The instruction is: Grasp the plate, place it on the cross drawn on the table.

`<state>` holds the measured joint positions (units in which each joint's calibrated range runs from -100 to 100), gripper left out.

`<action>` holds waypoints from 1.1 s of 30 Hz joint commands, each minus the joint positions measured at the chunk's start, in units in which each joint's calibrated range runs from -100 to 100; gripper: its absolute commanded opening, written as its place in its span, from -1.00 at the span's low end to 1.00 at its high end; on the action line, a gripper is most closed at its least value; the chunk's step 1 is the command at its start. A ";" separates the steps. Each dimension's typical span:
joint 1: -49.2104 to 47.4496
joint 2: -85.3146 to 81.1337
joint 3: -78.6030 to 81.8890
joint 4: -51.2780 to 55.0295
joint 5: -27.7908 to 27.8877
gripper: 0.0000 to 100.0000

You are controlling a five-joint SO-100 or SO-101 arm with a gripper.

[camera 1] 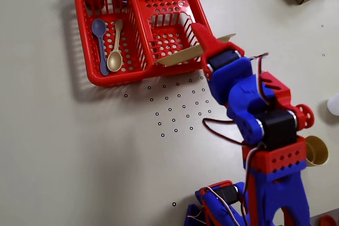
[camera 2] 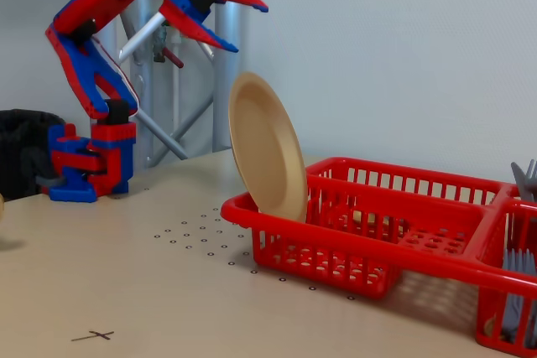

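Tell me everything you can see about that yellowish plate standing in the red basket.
The plate is round, shallow and pale cream-yellow with a raised rim; it looks like plastic. It stands nearly on edge, leaning, with its lower edge inside the end compartment of the red basket and resting against the basket's wall. From overhead it shows only as a thin slanted sliver. The open end effector hovers above it without touching. It sits fairly near the cross.
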<state>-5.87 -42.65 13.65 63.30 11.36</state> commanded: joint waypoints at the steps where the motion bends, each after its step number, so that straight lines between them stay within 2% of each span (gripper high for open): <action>1: 1.92 2.66 -7.03 -0.73 0.49 -0.46; 6: 4.36 8.07 -12.47 1.85 1.42 -0.53; 16: 8.74 12.81 -14.92 6.36 3.76 -0.53; 33: 10.11 25.23 -22.63 6.44 4.10 -0.52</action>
<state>3.69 -17.08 -3.89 69.79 15.36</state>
